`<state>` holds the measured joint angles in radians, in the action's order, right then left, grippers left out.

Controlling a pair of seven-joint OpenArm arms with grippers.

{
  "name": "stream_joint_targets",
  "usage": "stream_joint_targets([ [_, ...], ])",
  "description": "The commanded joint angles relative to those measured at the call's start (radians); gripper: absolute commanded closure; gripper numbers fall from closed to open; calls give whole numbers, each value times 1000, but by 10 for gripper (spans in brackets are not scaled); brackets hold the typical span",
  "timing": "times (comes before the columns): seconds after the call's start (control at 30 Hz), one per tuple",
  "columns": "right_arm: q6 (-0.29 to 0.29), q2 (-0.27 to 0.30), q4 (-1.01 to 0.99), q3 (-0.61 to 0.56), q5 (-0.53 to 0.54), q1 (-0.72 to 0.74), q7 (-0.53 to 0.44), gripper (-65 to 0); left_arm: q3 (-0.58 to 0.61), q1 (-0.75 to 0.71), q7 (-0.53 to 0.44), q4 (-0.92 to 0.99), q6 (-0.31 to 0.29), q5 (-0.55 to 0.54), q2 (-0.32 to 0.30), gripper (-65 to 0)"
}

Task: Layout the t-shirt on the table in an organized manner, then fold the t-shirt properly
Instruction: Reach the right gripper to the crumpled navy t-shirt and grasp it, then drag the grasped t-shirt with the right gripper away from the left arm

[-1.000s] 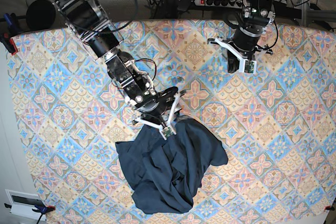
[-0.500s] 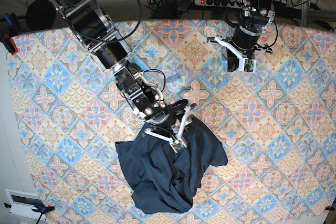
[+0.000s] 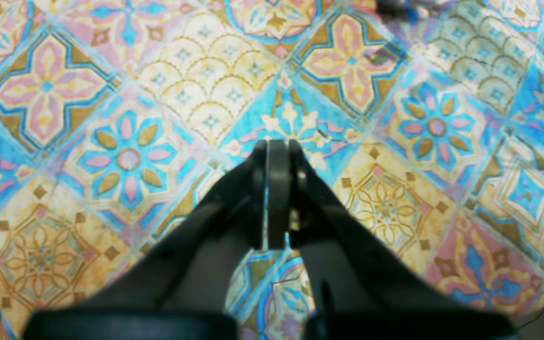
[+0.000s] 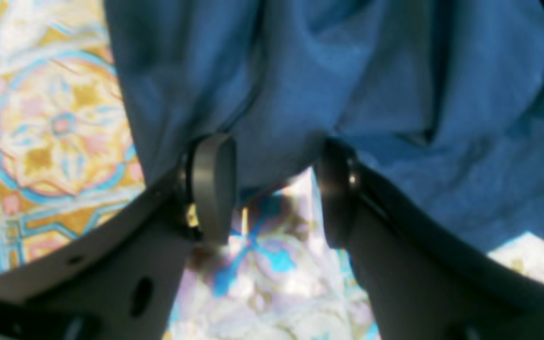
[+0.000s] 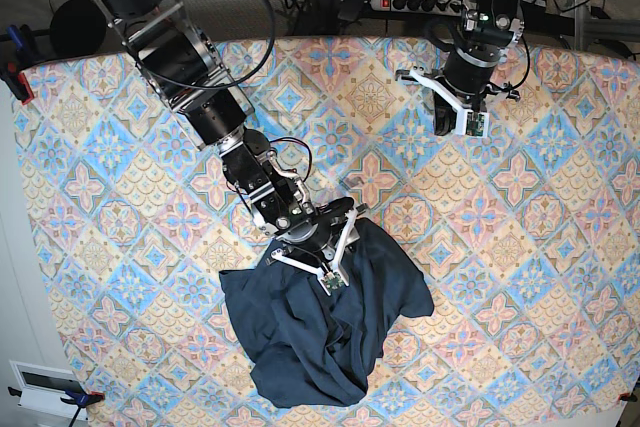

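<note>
Little of the task can be counted as done. The t-shirt (image 5: 325, 322) is seen lying in a crumpled heap on the near-middle part of the bench (image 5: 560, 207), bunched into deep folds, with no sleeve, collar or hem clearly laid out; the spreading is judged to be only at its start, and the folding has not been begun. The right pincer (image 5: 335, 255) is lowered onto the far edge of the heap, and in the right wrist view its jaws are seen parted, with the blue cloth (image 4: 347, 85) draped just beyond and partly between the fingertips (image 4: 213, 184); patterned bench cover shows in the gap, so no firm grasp can be claimed, and whether the fabric is touched by the pads cannot be told with certainty. The left pincer (image 5: 455, 119) is held well apart from the shirt, over the far right part of the bench; in the left wrist view it (image 3: 272, 198) is seen clenched with nothing between the jaws and only the tiled pattern below. What is left is judged to be nearly everything: an edge must be taken, the shirt drawn flat and squared, then folded. No container is visible in any view; nothing is held in or on anything but the bench itself.
</note>
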<state>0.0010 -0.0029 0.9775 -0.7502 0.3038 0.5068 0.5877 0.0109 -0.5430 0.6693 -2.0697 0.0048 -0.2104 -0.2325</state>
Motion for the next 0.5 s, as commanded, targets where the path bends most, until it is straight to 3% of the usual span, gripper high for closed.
stream_joint_targets([
  [0.0,-5,-4,11,5,1,29,-28,-279,-1,2,-21,-15,2,-2,-5,-2],
  [0.1,-3,-4,11,5,1,29,-38,-265,-1,2,-21,-15,2,-2,-5,-2],
  [0.13,-3,-4,11,5,1,29,-38,-232,-1,2,-21,-15,2,-2,-5,-2],
  [0.27,-2,-4,8,7,2,29,-47,-1,1,2,-21,-15,2,-2,-5,-2],
  [0.47,-2,7,176,37,4,11,-47,-11,1,2,-21,-15,1,-2,-5,-2],
])
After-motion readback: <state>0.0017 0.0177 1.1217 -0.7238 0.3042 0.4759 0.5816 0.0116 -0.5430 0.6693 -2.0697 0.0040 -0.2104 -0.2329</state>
